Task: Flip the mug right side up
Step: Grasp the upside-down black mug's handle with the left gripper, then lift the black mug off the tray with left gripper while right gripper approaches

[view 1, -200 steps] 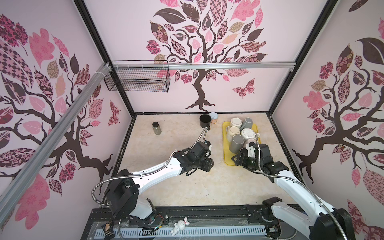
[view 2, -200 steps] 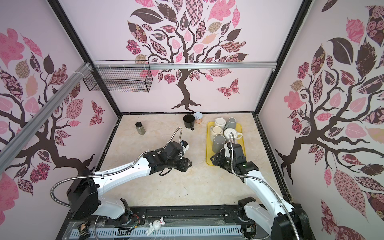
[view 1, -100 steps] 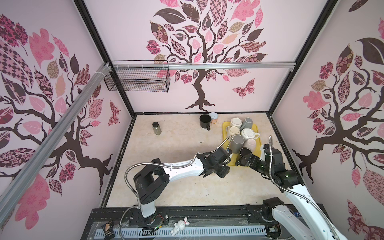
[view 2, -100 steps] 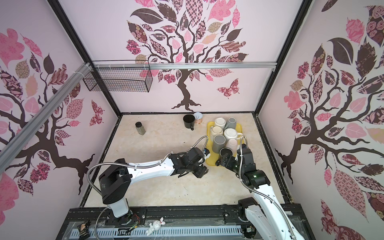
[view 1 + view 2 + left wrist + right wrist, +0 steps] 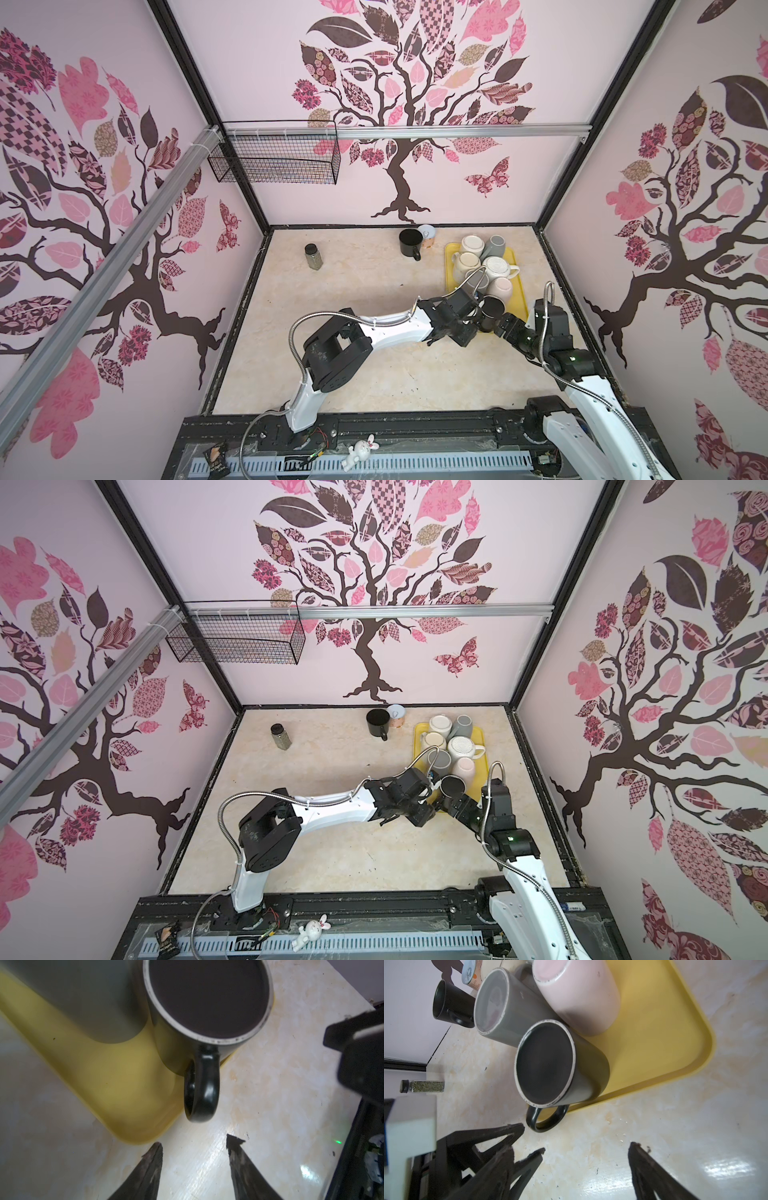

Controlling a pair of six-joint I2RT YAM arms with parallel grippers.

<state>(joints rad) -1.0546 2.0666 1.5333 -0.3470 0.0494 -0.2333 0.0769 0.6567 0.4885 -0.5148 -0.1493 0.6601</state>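
Note:
A black mug [image 5: 492, 309] [image 5: 453, 786] stands upside down on the near corner of the yellow tray [image 5: 520, 291] [image 5: 483, 766], flat base up. Its handle [image 5: 202, 1088] [image 5: 548, 1118] juts over the tray's rim toward both grippers. My left gripper [image 5: 473, 326] [image 5: 194, 1140] hovers open just short of the handle, nothing between its fingers. From the other side, my right gripper [image 5: 503, 324] [image 5: 587, 1147] faces the same mug [image 5: 546, 1068], jaws wide and empty. The left gripper's fingers [image 5: 508, 1132] show beside it in the right wrist view.
On the tray behind the black mug stand a grey mug [image 5: 476, 282], a pink mug [image 5: 500, 287] and several pale ones, all inverted. At the back stand an upright black mug [image 5: 409, 243], a small can [image 5: 427, 235] and a spice jar [image 5: 313, 256].
The left arm has swung right from the table's middle to the tray's near corner. The right gripper has drawn back off the black mug and stands wider open.

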